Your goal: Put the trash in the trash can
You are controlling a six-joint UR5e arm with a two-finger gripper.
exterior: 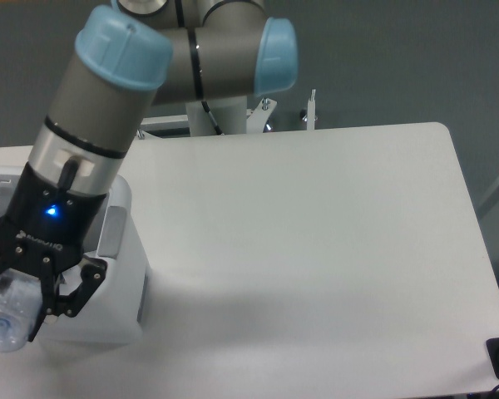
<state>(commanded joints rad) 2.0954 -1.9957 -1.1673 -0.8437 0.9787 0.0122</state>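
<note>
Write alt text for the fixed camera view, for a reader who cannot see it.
A robot arm's gripper holds a clear plastic bottle at the image's lower left, in front of a white trash can that the arm mostly hides. The rest of the white table shows nothing on it.

Clear glossy plastic bottle [7,313]; smooth white plastic trash can [121,283]; matt table [316,249].
</note>
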